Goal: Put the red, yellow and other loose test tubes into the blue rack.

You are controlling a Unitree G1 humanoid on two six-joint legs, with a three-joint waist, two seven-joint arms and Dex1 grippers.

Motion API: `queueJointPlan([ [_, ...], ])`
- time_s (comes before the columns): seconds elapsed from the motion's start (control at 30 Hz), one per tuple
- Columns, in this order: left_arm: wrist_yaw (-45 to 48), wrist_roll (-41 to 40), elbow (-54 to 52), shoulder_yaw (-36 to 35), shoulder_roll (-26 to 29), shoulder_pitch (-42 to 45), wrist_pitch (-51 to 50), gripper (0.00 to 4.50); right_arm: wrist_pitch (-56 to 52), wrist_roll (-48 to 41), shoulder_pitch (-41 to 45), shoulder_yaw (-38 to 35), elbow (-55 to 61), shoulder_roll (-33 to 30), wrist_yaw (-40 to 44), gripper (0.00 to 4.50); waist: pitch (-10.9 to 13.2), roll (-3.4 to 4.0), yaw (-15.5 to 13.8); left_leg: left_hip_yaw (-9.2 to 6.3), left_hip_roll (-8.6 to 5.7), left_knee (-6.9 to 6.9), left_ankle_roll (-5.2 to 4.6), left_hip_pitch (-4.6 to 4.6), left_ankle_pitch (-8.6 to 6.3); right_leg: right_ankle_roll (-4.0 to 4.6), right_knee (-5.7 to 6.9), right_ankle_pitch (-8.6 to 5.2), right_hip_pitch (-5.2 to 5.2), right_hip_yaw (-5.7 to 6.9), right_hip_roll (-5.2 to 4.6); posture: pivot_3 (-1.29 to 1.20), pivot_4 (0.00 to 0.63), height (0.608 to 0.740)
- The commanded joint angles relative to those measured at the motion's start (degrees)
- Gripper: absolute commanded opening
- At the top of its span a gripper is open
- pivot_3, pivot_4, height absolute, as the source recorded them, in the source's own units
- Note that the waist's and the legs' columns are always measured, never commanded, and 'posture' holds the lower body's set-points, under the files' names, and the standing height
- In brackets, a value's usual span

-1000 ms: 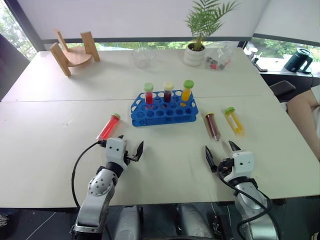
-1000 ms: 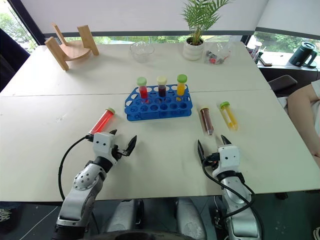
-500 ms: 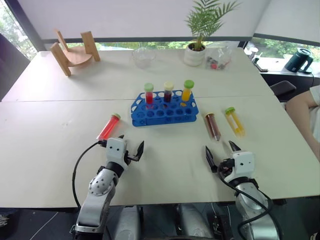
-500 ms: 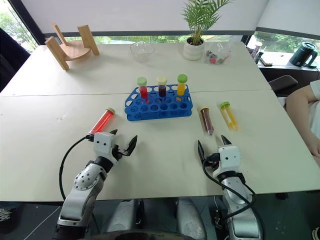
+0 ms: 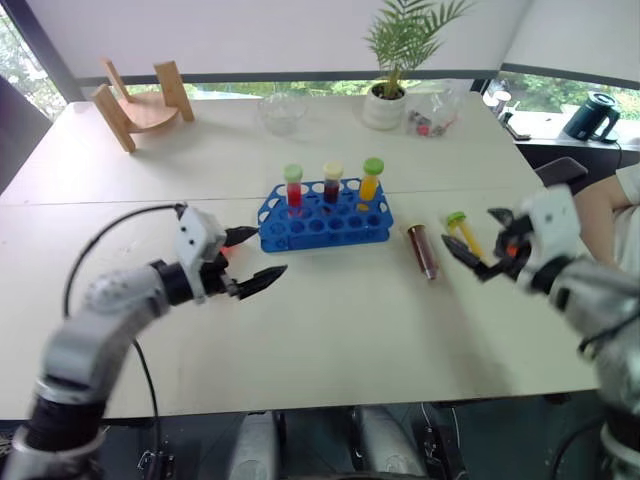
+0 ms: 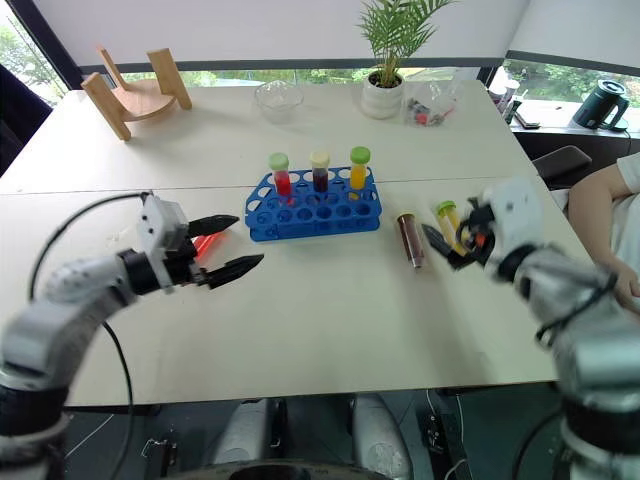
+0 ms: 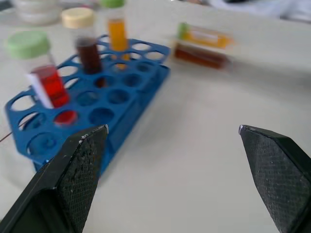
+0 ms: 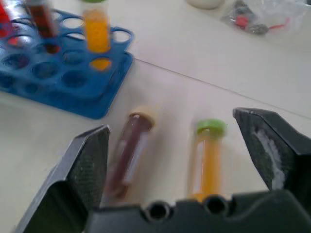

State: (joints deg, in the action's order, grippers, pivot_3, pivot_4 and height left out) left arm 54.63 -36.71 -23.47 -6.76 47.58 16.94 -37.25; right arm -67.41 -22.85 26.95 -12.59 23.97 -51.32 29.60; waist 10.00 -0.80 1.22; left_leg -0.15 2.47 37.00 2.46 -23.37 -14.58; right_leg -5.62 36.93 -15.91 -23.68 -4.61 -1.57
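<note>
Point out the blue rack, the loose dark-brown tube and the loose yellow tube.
blue rack [image 6: 330, 222]: right eye view, front wall.
dark-brown tube [image 6: 410, 240]: right eye view, middle of its body.
yellow tube [image 8: 206, 160]: right wrist view, body below the green cap.

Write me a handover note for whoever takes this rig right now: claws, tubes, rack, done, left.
Left claw: open, empty, above the table left of the bright blue plastic tube rack.
Right claw: open, empty, over the loose yellow tube with a green cap.
Done: three capped tubes stand in the rack's back row, red, dark brown, orange-yellow.
Left: three tubes lie on the white table: a red one by the left claw, a dark brown one and the yellow one right of the rack.
</note>
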Motion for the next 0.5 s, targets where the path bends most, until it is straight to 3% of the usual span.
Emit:
queueJointPlan([
  [0.03,10.01,-7.63,4.21,-1.17,4.49,7.64,-5.22,4.46,-16.31,-1.02,18.88,12.49,-20.43,-3.58,5.06,4.5,0.1,-0.01,0.09,0.0,0.01,0.04,-0.09,0.0,-0.05,0.05,0.03,-0.05,0.0,0.01,0.01,0.0,0.15,0.74],
  [0.2,14.09,-5.37,6.68,1.6,6.28,11.24,-3.86,4.46,-14.04,3.13,30.23,26.3,-37.7,-2.74,9.86,4.5,0.21,-0.15,-0.19,0.04,-0.02,-0.1,-0.52,-0.24,-0.3,-0.08,0.04,-0.22,-0.23,0.02,0.02,0.0,0.15,0.74],
  [0.27,14.98,-5.87,6.67,1.59,6.46,12.05,-4.04,4.46,-10.0,5.88,32.94,30.86,-45.95,-0.86,12.2,4.5,0.24,-0.13,-0.1,0.06,-0.03,-0.02,-0.67,-0.82,-0.39,-0.3,0.11,-0.14,-0.8,0.02,0.02,0.0,0.15,0.74],
  [0.33,15.5,-6.29,6.46,1.36,6.6,12.39,-4.13,4.46,-5.73,8.79,35.39,33.91,-53.93,1.18,13.74,4.5,0.25,-0.1,-0.03,0.06,-0.03,0.06,-0.49,-1.42,-0.28,-0.32,0.23,-0.13,-1.38,0.02,0.03,0.0,0.15,0.74],
  [0.5,14.82,-5.87,5.5,0.78,6.32,12.49,-3.54,4.46,5.82,15.59,39.34,38.16,-69.52,5.22,18.86,4.5,0.29,-0.04,0.01,0.07,-0.03,0.09,-0.41,-1.61,-0.24,-0.32,0.3,-0.12,-1.61,0.04,0.03,0.0,0.15,0.74],
])
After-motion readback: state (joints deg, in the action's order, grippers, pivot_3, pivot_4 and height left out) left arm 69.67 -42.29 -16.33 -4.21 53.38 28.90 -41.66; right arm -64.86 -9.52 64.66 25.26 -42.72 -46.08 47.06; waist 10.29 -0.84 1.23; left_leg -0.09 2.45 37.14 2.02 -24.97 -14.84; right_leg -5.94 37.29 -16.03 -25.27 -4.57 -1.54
